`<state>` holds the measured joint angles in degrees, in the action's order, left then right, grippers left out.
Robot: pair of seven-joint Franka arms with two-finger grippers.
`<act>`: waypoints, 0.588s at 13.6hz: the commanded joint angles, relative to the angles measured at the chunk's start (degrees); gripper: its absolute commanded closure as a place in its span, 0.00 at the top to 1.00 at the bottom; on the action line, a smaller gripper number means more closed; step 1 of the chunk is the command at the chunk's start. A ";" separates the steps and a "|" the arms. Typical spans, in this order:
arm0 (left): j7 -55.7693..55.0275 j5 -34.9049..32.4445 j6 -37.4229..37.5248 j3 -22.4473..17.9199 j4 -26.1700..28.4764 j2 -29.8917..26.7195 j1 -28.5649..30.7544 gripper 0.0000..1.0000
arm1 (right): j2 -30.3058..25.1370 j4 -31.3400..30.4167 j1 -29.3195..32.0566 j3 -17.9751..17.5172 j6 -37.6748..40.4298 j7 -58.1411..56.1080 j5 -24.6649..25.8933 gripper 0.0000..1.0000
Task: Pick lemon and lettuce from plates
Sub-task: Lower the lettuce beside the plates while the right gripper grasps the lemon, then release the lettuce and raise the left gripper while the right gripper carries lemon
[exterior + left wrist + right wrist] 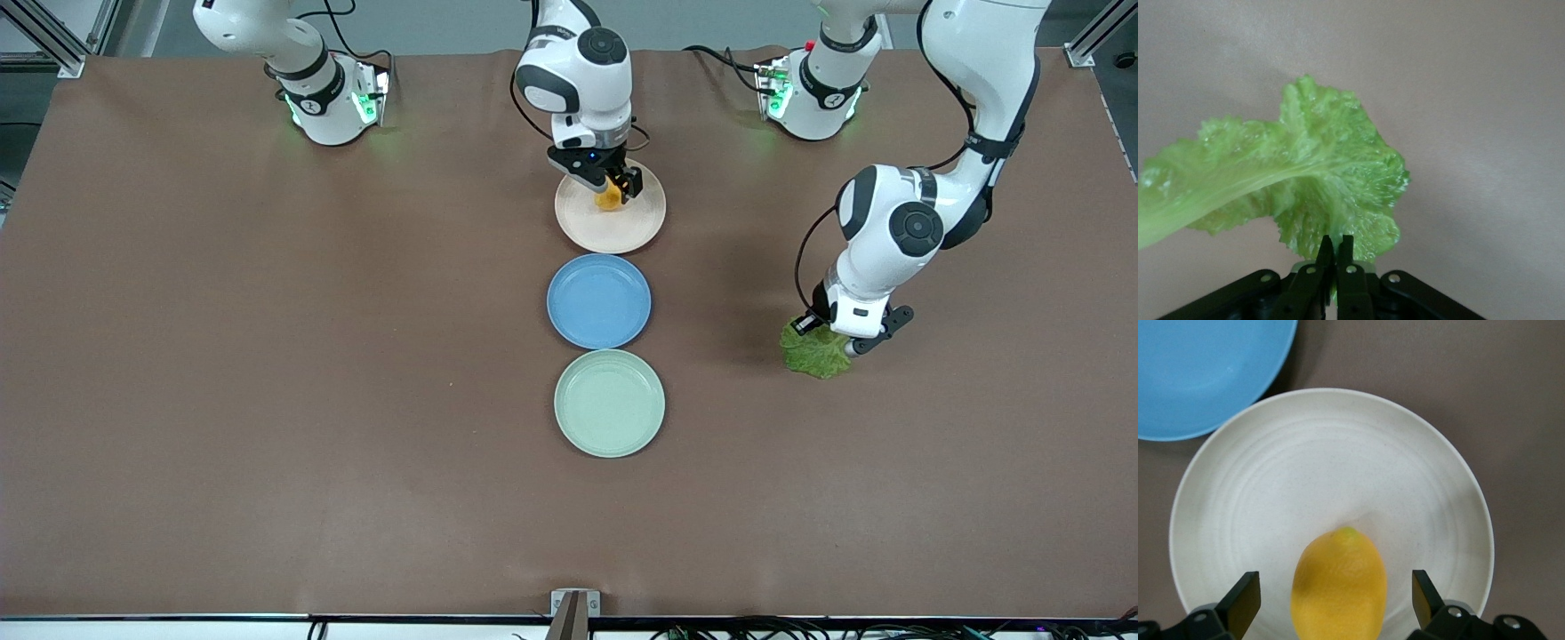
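Yellow lemon [1339,583] sits between the right gripper's [1336,600] spread fingers; left gripper [1335,257] fingers pinch lettuce [1305,180].

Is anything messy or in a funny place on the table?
Nothing is spilled or broken. The only oddity: the lettuce is off its plate, pinched in the shut left gripper over bare table toward the left arm's end. The lemon sits on the beige plate between the open right gripper's fingers.

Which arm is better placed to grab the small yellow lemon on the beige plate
Right. The right gripper hangs open over the round beige plate with the small oval yellow lemon between its fingers. The left gripper is shut on the crinkled green lettuce leaf over bare table.
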<state>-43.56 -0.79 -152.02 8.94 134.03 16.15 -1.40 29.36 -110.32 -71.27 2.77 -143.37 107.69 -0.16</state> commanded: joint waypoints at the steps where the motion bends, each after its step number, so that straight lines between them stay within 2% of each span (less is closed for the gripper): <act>1: 4.43 -0.61 -1.09 0.64 1.23 -0.60 1.49 0.07 | 2.80 1.95 -0.97 -0.14 0.11 2.53 0.95 0.98; 2: 5.40 -0.70 -1.00 0.64 1.14 -0.86 2.01 0.26 | 3.24 1.95 -1.24 -0.14 0.20 2.53 0.95 0.95; 3: 6.45 -0.70 -0.91 0.64 1.05 -1.12 2.54 0.66 | 3.59 1.95 -1.41 -0.14 0.20 2.61 0.95 0.90; 4: 8.12 -0.70 -0.91 0.64 1.05 -1.30 2.46 0.94 | 3.85 2.04 -1.85 -0.14 0.02 3.05 0.95 0.83; 5: 9.35 -0.61 -0.65 0.64 0.97 -1.56 2.54 1.00 | 3.94 2.21 -2.12 -0.14 -0.07 3.31 0.95 0.75; 7: 11.72 -0.70 1.27 0.55 0.62 -2.79 2.63 1.00 | 3.95 2.65 -2.12 -0.14 0.20 3.41 0.95 0.54; 8: 14.00 -0.70 2.85 0.55 0.00 -3.49 2.63 1.00 | 3.86 2.74 -2.03 -0.14 0.37 3.32 0.95 0.38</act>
<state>-32.70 -0.79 -151.89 8.94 134.07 15.36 0.48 33.13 -108.33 -73.00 2.48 -143.37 109.36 -0.12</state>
